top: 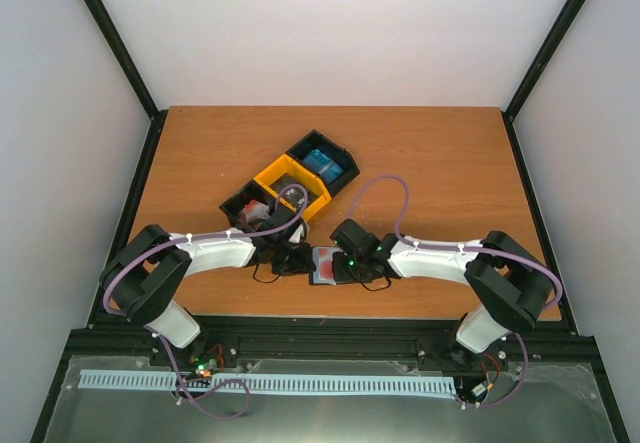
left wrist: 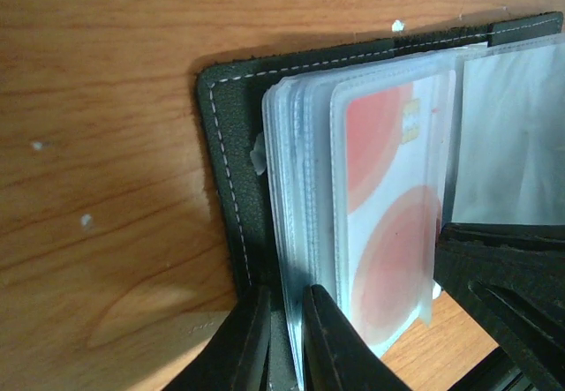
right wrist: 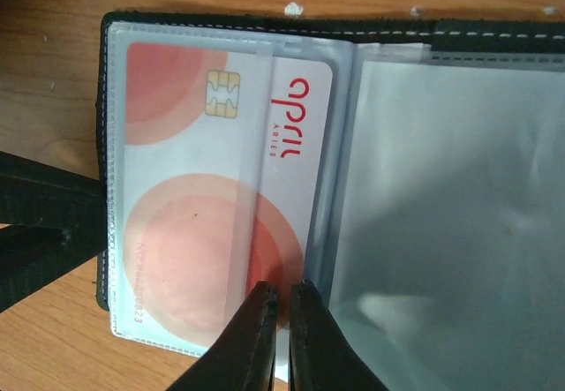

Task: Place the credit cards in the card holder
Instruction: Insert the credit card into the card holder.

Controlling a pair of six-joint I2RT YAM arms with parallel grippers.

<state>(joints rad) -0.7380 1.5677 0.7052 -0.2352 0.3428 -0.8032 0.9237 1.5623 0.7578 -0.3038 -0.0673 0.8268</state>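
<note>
- writing: card is white with red discs. "april" is printed in red and "aries" in small type beside it, both turned sideways along the card's length. gold chip near one end. raised digits along the outer edge, too faint to read.
- right tool: fingers pressed almost together, only a sliver between them. tips sit over the card's inner edge, close to the fold. cannot tell whether card or sleeve is nipped there.
- left tool: nearly closed, fingers still apart astride the sleeves' outer edge. one finger is on the black cover, the other on the stack of clear sleeves.
- card: lies inside the top clear sleeve on one half of the open holder. long axis runs parallel to the fold, and the chip end points away from the right tool.
- facing sleeve: shows only pale plastic.
- holder: lies open and flat on the bench, near its front edge, between the two tools.
- tray: black and yellow, further back. blue cards in its far compartment.
</note>
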